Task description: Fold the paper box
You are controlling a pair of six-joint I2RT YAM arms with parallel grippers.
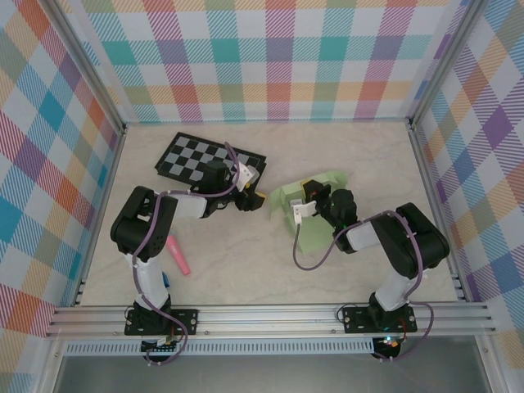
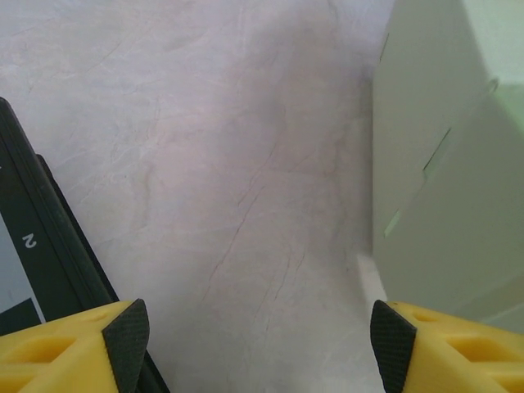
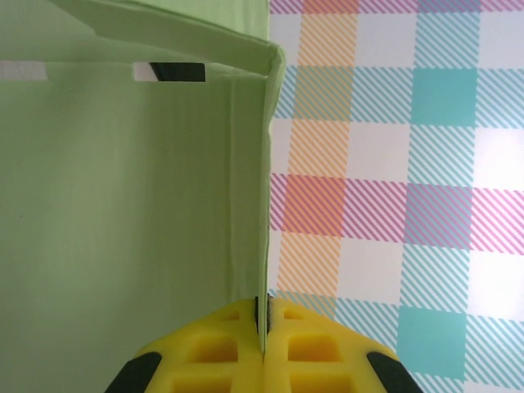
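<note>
**One panel pinched, most of the folding left to do**

The right gripper (image 3: 264,327) has its two yellow fingers pressed together on the thin edge of the paper box (image 3: 123,205), holding one pale green wall upright. In the right wrist view that wall meets a second panel at a crisp corner, and a flap leans over along the top. So at least one crease is formed and standing.

The left gripper (image 2: 260,344) stands with its jaws wide apart and nothing between them, only bare table (image 2: 246,164) below. The green card rises just beside its right finger, close but not touching as far as that view shows. The dark edge of the checkerboard (image 2: 41,246) lies by the other finger.

From above, the box sits right of the table's middle, in front of the right arm, partly raised and partly splayed flat. The checkerboard lies apart from it, toward the back left. The arm covers part of the card there, so how many panels are creased is hard to tell.

My judgement: the task is at an early to middle stage. One corner is up; the remaining walls, flaps and tabs look unclosed. The free left claw seems placed to take the near side.
</note>
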